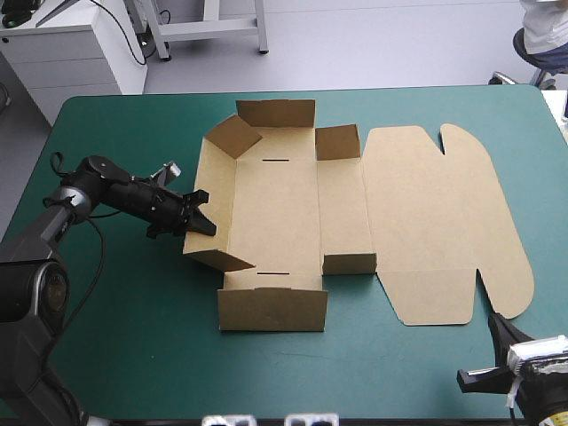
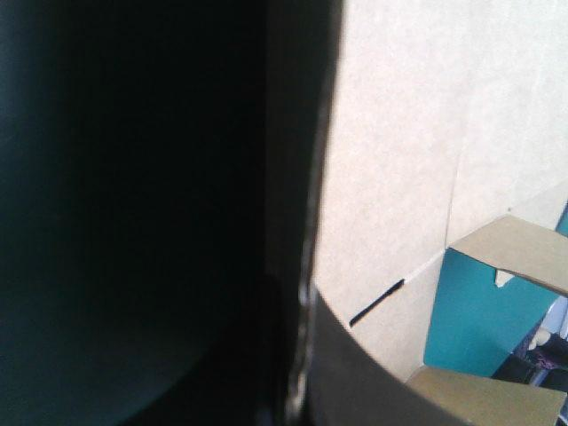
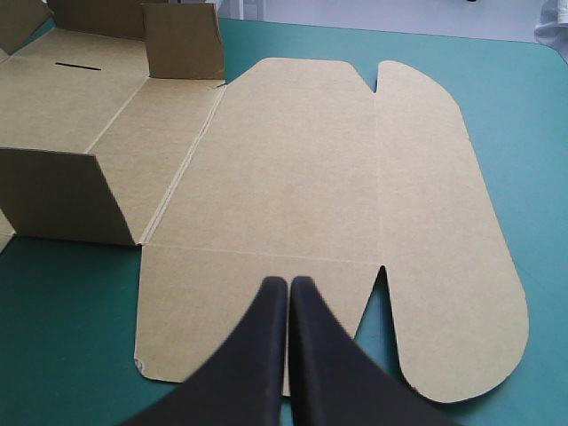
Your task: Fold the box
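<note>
The brown box [image 1: 275, 213] lies in the middle of the teal-green table. Its far, near and left walls are raised and its lid [image 1: 435, 222] is flat to the right. My left gripper [image 1: 202, 217] is at the left wall, coming from outside. In the left wrist view the wall's thin edge runs between the two black fingers [image 2: 355, 373], so the left gripper [image 2: 302, 293] is shut on the box [image 2: 399, 160]. My right gripper [image 1: 497, 324] is near the table's front right corner. It is shut and holds nothing, its tips [image 3: 288, 286] over the near flap of the lid [image 3: 311, 169].
Two slots [image 1: 275, 161] show in the box floor. Short corner flaps [image 1: 337, 142] stand by the fold toward the lid. Bare teal-green cover [image 1: 133, 311] stretches left of and in front of the box. A white cabinet [image 1: 71, 53] stands beyond the far left corner.
</note>
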{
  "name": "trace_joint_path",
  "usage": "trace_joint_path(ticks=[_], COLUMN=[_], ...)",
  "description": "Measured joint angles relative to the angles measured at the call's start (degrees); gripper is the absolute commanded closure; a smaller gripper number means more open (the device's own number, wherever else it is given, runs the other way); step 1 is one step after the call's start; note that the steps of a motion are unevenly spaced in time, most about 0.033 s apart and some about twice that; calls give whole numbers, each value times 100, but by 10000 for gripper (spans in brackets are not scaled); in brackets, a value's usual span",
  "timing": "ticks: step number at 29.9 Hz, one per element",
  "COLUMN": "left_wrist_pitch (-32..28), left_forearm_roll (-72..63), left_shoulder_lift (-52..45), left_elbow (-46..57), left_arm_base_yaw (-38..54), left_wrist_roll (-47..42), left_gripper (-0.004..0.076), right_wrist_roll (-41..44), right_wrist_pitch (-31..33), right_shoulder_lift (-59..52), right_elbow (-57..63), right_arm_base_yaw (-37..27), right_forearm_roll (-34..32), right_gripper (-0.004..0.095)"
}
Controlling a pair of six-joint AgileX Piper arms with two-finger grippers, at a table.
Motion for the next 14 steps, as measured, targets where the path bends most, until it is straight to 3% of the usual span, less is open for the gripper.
trace_joint_path(ticks=[5, 14], left_wrist_pitch=[22, 171], left_forearm_roll=[55, 1484], left_shoulder_lift=[-65, -251], left_elbow=[-416, -1942], left_arm_base_yaw=[-19, -317], left_wrist_roll=[121, 226], left_gripper=[732, 732], right_wrist_roll=[0, 0], right_wrist_pitch=[0, 0], right_shoulder_lift=[0, 0], right_elbow=[0, 0], right_arm_base_yaw=[0, 0], right_forearm_roll=[0, 0], right_gripper=[909, 909])
